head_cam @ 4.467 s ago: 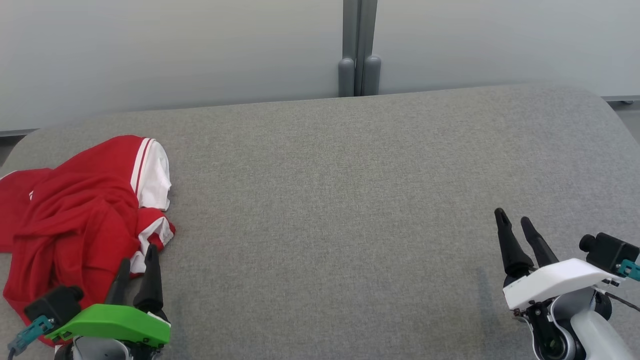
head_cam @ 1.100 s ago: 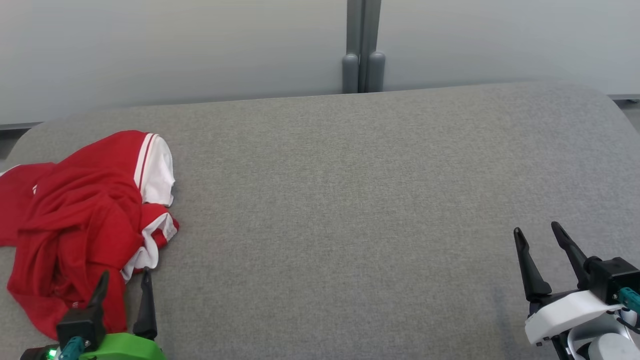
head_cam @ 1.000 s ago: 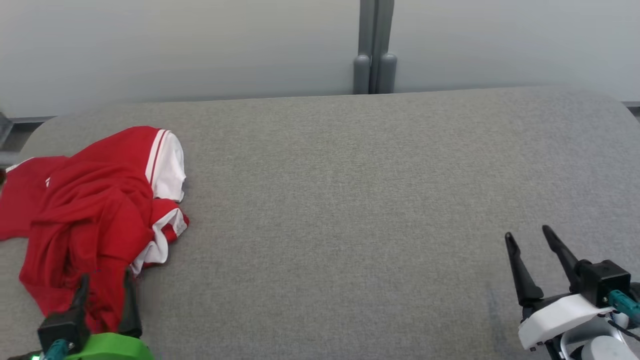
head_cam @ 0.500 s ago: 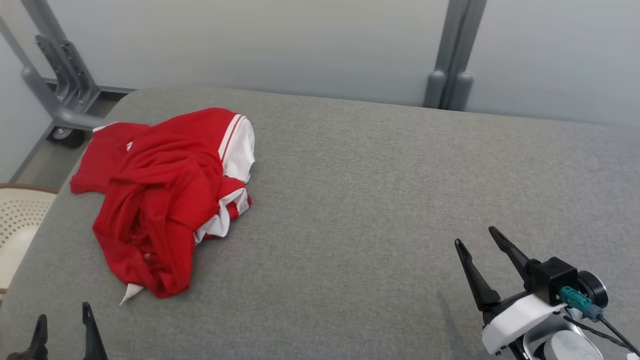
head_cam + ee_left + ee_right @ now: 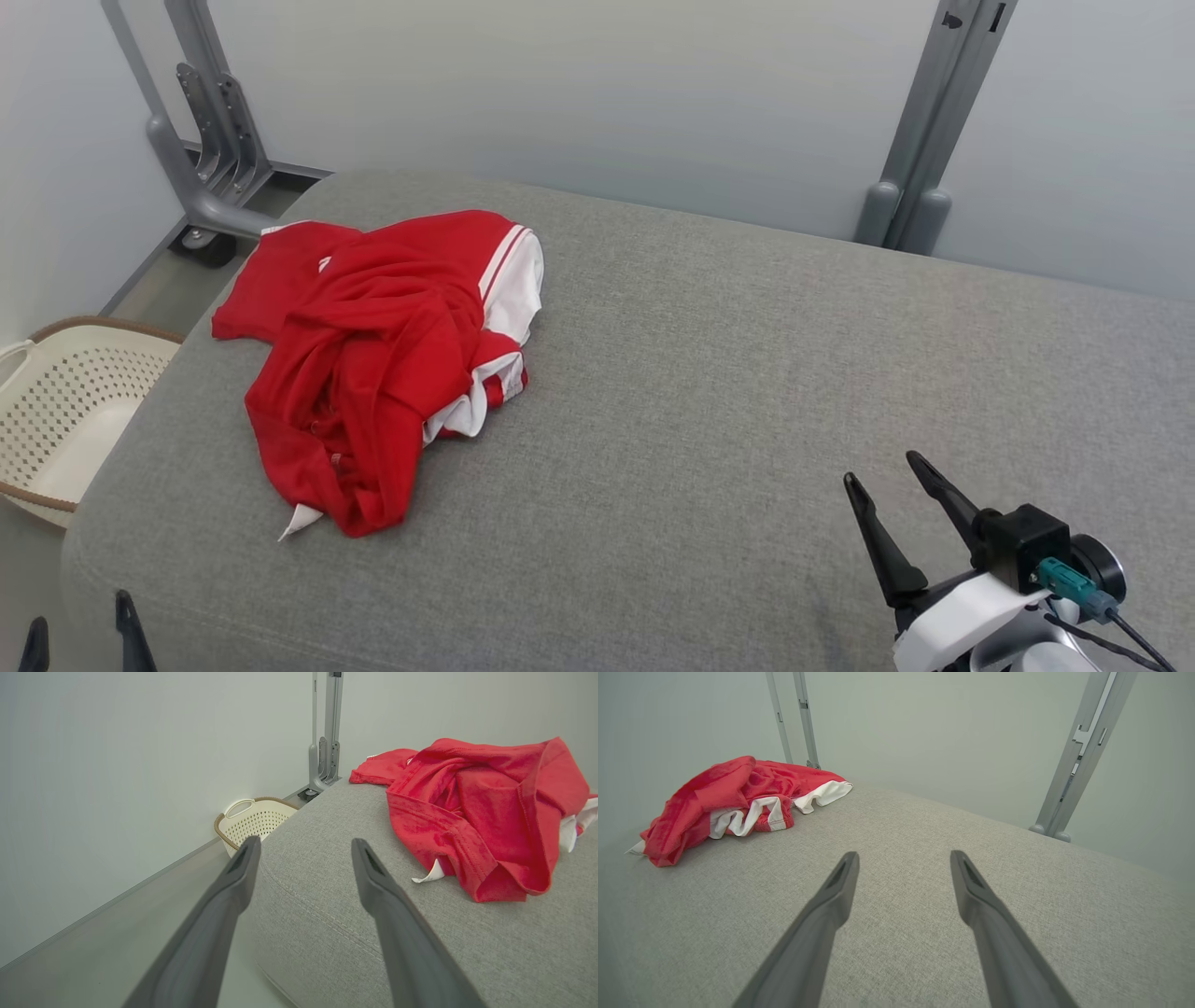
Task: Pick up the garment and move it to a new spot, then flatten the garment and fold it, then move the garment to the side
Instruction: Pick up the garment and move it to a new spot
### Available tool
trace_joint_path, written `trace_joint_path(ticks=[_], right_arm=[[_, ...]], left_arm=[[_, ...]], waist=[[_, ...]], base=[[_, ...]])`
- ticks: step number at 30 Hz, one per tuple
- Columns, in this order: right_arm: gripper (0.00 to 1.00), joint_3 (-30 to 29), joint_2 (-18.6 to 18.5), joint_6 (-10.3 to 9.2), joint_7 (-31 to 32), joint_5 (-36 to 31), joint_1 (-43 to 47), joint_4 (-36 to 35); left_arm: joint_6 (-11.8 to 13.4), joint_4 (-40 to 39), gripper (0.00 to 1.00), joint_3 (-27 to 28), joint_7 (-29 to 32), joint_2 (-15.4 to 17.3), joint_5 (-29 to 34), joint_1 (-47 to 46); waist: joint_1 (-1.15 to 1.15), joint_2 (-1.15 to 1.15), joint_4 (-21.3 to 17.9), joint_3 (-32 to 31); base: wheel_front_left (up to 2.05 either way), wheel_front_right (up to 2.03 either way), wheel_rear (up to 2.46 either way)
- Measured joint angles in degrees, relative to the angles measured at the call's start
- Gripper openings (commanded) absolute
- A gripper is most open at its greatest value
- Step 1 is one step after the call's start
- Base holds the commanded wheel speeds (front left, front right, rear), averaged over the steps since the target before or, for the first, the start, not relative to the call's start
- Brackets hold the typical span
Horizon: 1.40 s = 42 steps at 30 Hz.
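- One red-and-white garment point(image 5: 373, 364) lies crumpled at the grey worktop's point(image 5: 728, 373) left end.
- Two tools: left tool point(image 5: 79, 611) and right tool point(image 5: 881, 468), both spread, empty, clear of it.
- One cream basket point(image 5: 65, 392) stands on the floor.

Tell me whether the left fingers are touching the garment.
No, the left fingers stand open and apart from the crumpled garment.

Soft red cloth garment point(image 5: 373, 355) lies on rough matt grey fabric table point(image 5: 747, 392); perforated plastic basket point(image 5: 65, 411).
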Motion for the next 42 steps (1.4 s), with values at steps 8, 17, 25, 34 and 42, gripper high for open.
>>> trace_joint_path(ticks=[8,17,25,34,42], right_arm=[[1.00,-0.5,-0.6,0.00,0.0,0.0,0.3,-0.3],[1.00,-0.5,-0.9,0.00,0.0,-0.5,-0.5,-0.8],[1.00,-0.8,-0.8,0.00,0.0,-0.5,-1.7,-0.8],[1.00,-1.5,-0.6,0.00,0.0,-0.5,-2.0,-0.8],[1.00,-2.9,-0.6,0.01,0.0,-0.5,-2.1,-0.8]], left_arm=[[-1.4,-0.7,1.00,-0.9,0.0,-0.1,-0.6,-0.7],[-6.6,5.0,1.00,-9.3,2.3,-1.1,-3.4,-11.5],[-7.1,11.1,1.00,-11.0,6.6,-1.1,-3.3,-15.8],[-6.9,17.9,1.00,-10.7,8.6,-0.6,-2.5,-17.9],[-7.0,23.7,0.00,-11.4,10.3,0.5,-2.1,-20.6]], waist=[[0.00,0.00,-2.6,1.0],[0.00,0.00,-5.4,4.0],[0.00,0.00,-8.7,5.8],[0.00,0.00,-11.7,7.0],[0.00,0.00,-12.8,7.7]], base=[[0.00,0.00,0.00],[0.00,0.00,0.00],[0.00,0.00,0.00],[0.00,0.00,0.00],[0.00,0.00,0.00]])
